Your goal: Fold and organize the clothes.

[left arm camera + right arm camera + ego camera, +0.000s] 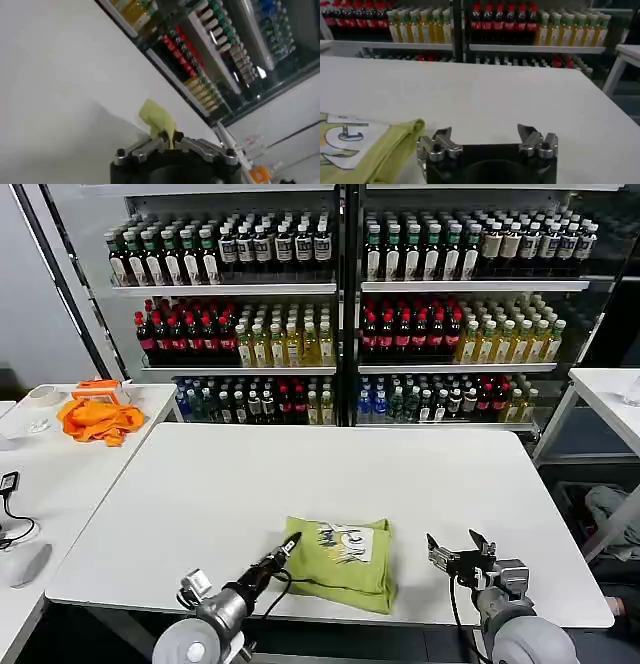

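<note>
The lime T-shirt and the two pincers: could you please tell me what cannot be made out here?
- Lime T-shirt: patch markings too small in the head view; cut off by the edge in the right wrist view.
- Left pincer: the shirt's underside fold is hidden beneath it.
- Right pincer: open, nothing hidden.

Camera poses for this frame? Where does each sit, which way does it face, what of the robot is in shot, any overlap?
Head view: on the head, looking forward and down at the white table; left gripper shut on the folded lime cotton T-shirt, right gripper open beside it.
Left wrist view: along the left gripper, toward the bottle shelves.
Right wrist view: over the right gripper, across the table.
Shared: all see the T-shirt and shelves.
</note>
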You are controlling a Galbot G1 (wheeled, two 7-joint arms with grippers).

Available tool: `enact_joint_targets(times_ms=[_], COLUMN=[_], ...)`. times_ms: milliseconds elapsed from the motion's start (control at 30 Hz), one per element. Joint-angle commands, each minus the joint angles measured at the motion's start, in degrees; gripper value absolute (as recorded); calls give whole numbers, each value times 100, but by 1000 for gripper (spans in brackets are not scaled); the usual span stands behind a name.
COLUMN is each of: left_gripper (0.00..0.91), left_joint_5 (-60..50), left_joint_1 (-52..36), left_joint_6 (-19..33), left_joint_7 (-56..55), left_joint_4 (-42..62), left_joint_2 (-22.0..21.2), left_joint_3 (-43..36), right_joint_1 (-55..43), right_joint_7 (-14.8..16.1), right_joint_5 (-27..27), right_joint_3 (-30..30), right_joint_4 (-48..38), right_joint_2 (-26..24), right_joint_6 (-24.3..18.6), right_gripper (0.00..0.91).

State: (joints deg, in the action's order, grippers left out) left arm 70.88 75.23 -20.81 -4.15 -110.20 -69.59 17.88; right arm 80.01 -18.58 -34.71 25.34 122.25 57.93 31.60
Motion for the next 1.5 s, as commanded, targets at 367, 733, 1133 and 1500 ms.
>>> enact_joint_targets(times_ms=[367,733,1133,1500], left_gripper=[20,20,20,20], left_joint_5=[1982,-1792,-4279,-2858], left_joint_1=[1316,1060,-613,-2236], left_joint_6=[-697,-450,-91,-489], left_joint_7=[5,429,291,-128], left_joint_4=[-237,-815,-41,42], left_joint_2=[3197,3244,2155,1719], left_joint_3=[5206,2178,-699,-1843], right_joint_1=[-403,-278,-11,136], right_joint_7=[54,84,84,94], right_joint_5=[-163,-131,-84,22], right_joint_3=[-136,-90,189,254], right_joint_4=[-114,-67,48,31], right_joint_2=[72,85,70,185], right_joint_6=[-50,-98,-110,-127], right_gripper=[907,907,907,907])
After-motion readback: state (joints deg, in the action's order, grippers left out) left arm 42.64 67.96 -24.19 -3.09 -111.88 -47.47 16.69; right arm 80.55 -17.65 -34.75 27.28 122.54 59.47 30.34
